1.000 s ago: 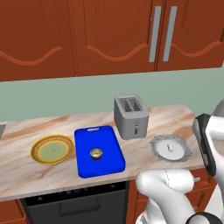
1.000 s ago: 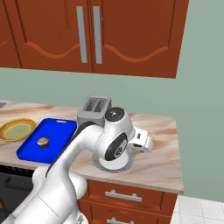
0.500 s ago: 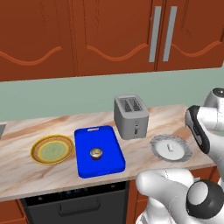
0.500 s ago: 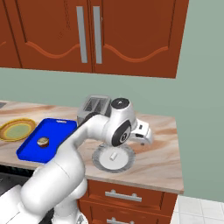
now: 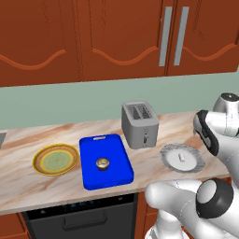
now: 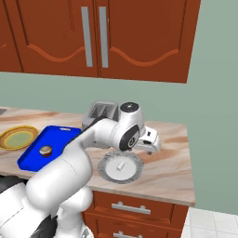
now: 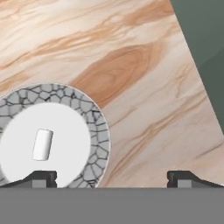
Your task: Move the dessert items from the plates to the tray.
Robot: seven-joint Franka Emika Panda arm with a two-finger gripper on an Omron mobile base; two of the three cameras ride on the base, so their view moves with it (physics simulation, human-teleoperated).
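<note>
The robot's two-finger gripper [image 7: 111,177], jaws spread wide and empty, is hovering beside the grey ridged plate [image 7: 94,116] holding a tiny white oblong piece [image 7: 42,145]; centring over it first seems wise.

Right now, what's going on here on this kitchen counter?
A white robot arm is moving desserts from plates onto the blue tray. The cupcake already sits on the tray, and the yellow-rimmed plate beside it is bare. The small white piece lies on the grey plate, right of the toaster. The gripper hangs open above the counter by that plate's edge, holding nothing, so the white piece has not yet been picked up.
</note>
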